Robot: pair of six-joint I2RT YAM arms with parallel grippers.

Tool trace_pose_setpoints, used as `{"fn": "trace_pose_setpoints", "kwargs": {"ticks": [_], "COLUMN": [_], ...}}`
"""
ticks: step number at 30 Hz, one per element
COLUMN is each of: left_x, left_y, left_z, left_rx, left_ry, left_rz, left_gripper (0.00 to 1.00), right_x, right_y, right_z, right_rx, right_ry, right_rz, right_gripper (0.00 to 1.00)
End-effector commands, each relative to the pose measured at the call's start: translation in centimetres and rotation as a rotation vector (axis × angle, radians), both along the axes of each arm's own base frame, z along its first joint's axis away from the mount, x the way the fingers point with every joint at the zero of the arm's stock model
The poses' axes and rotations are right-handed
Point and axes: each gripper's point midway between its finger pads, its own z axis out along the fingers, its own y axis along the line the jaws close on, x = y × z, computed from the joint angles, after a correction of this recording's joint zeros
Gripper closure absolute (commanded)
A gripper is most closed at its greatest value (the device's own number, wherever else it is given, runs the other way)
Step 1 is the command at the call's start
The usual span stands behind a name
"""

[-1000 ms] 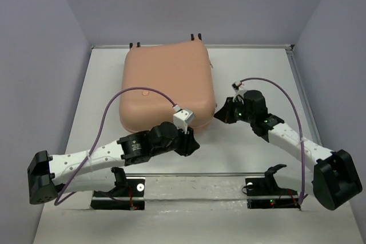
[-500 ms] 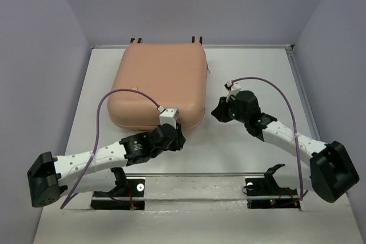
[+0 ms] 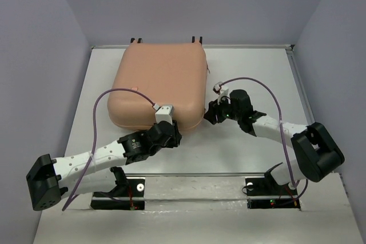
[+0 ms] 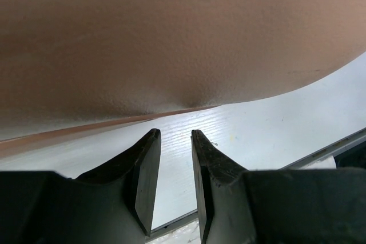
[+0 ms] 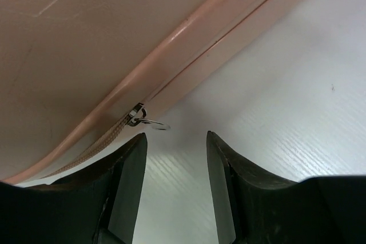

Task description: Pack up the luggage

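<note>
— So, where does the luggage (image 3: pixel 160 84) stand?
— Shut and lying flat on the counter (image 3: pixel 251 72), toward the far left. Over the last second it has swung and slid leftward.
— And the zip?
— The zipper pull (image 5: pixel 150 122) sits on the seam facing the right arm, and nothing holds it. The right fingers (image 5: pixel 128 170), pressed together a second ago, are now spread just short of it.
— The left?
— The left fingers (image 4: pixel 146 164) hover at the near edge with a narrow gap, unchanged, pinching nothing.
— Meaning?
— I'd judge the pull was just let go. How far the zip has run, I cannot tell.
</note>
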Motion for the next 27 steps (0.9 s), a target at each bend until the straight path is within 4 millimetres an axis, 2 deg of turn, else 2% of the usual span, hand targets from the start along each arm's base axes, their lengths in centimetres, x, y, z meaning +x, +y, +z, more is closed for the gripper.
{"fn": "trace_pose_setpoints", "kwargs": {"ticks": [1, 7, 14, 19, 22, 24, 27], "left_x": [0.7, 0.7, 1.0, 1.6, 2.1, 2.6, 3.1], "left_y": [0.6, 0.9, 1.1, 0.8, 0.6, 0.3, 0.2], "left_z": [0.8, 0.6, 1.1, 1.7, 2.1, 2.6, 3.2], "left_rx": [-0.003, 0.009, 0.0, 0.011, 0.013, 0.004, 0.003], "left_ry": [-0.036, -0.03, -0.047, -0.069, -0.084, -0.099, -0.113], "left_rz": [0.037, 0.051, 0.072, 0.076, 0.082, 0.086, 0.09], "left_gripper": [0.61, 0.61, 0.62, 0.62, 0.62, 0.62, 0.62], "right_x": [1.6, 1.3, 1.2, 0.6, 0.4, 0.3, 0.1], "right_y": [1.4, 1.5, 2.1, 2.9, 3.1, 3.0, 2.6], "right_z": [4.1, 4.6, 4.4, 5.1, 5.1, 5.2, 5.5], "right_rx": [0.064, 0.094, 0.147, 0.219, 0.246, 0.262, 0.29], "right_ry": [-0.248, -0.284, -0.265, -0.251, -0.243, -0.245, -0.242], "right_rz": [0.097, 0.165, 0.193, 0.22, 0.22, 0.21, 0.17], "right_gripper": [0.49, 0.51, 0.61, 0.67, 0.77, 0.89, 0.93]}}
